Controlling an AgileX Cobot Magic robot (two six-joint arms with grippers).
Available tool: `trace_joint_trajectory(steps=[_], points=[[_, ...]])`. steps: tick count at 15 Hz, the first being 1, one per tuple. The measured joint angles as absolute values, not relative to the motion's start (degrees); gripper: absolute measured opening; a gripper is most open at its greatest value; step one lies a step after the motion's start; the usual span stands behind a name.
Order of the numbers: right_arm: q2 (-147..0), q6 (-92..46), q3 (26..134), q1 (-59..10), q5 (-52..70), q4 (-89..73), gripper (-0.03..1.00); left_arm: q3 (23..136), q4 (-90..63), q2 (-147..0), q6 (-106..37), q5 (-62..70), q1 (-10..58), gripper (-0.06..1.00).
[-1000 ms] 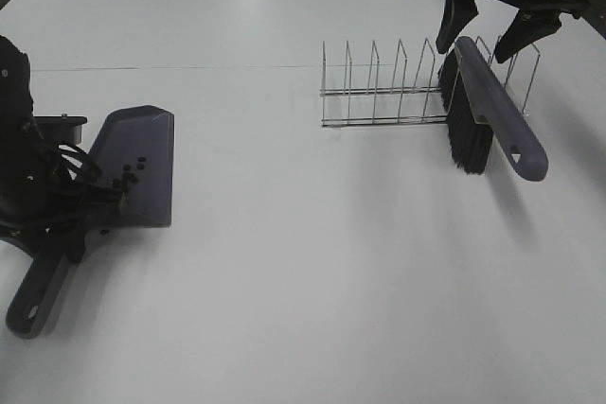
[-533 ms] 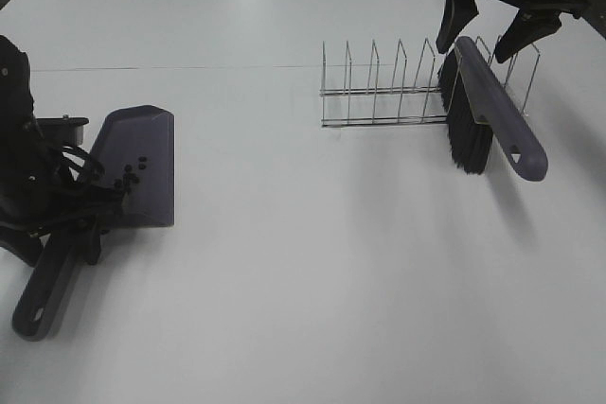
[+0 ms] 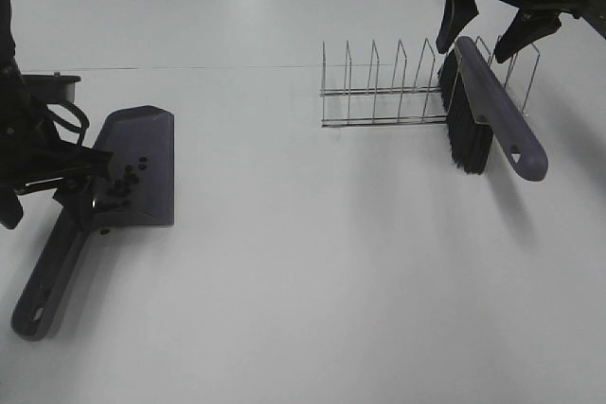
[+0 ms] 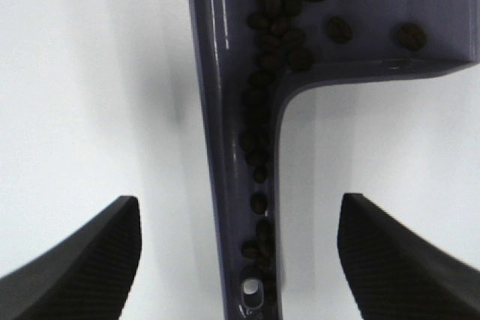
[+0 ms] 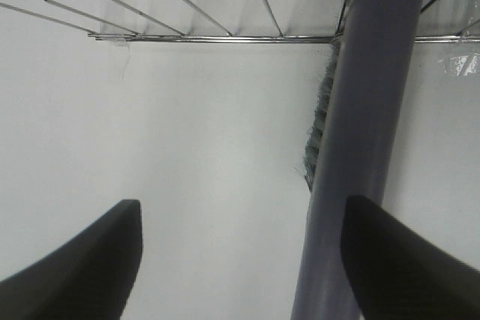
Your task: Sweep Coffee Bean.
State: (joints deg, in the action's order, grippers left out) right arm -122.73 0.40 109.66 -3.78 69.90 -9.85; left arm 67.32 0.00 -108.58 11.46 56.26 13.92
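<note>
The purple dustpan (image 3: 144,160) lies flat on the white table at the left, its handle (image 3: 45,276) pointing to the near edge. Several coffee beans (image 3: 127,179) lie in it. In the left wrist view the beans (image 4: 260,114) fill the back corner of the pan and the groove of the handle (image 4: 225,148). My left gripper (image 3: 47,202) (image 4: 244,260) is open, with its fingers on either side of the handle and apart from it. The purple brush (image 3: 494,113) leans in the wire rack (image 3: 386,94). My right gripper (image 3: 488,27) (image 5: 240,260) is open above the brush handle (image 5: 367,110).
The brush's black bristles (image 3: 468,134) hang down to the table at the rack's right end. A thin seam (image 3: 189,68) crosses the table at the back. The table runs on below the dustpan handle's tip.
My left arm has pulled up and back from the dustpan handle, which now lies free on the table. The dustpan shifted slightly. The right arm and brush have not moved.
</note>
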Motion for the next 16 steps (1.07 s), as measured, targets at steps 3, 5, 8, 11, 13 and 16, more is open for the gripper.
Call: trace_joint_trajectory(steps=[3, 5, 8, 11, 13, 16], points=[[-121.70, 0.40, 108.40, -3.78, 69.79, -10.14, 0.65, 70.82, 1.32, -107.03, 10.71, 58.50, 11.57, 0.67], [-118.54, 0.40, 105.14, -3.78, 69.84, -9.91, 0.65, 72.88, 1.38, -105.42, 8.02, 59.36, 5.96, 0.64], [-112.87, 0.40, 99.92, -3.78, 69.84, -9.68, 0.65, 73.40, 1.66, -102.22, 3.32, 59.53, -2.23, 0.63], [-102.90, 0.40, 91.04, -3.78, 69.84, -9.74, 0.65, 71.73, 0.74, -93.97, -0.52, 60.16, -6.02, 0.63], [-97.75, 0.40, 86.06, -3.78, 69.84, -9.97, 0.64, 68.58, 0.00, -88.35, -0.86, 60.16, -6.02, 0.63], [-85.14, 0.40, 76.83, -3.78, 69.90, -10.08, 0.64, 60.62, 0.00, -76.09, -0.86, 60.39, -6.02, 0.63]])
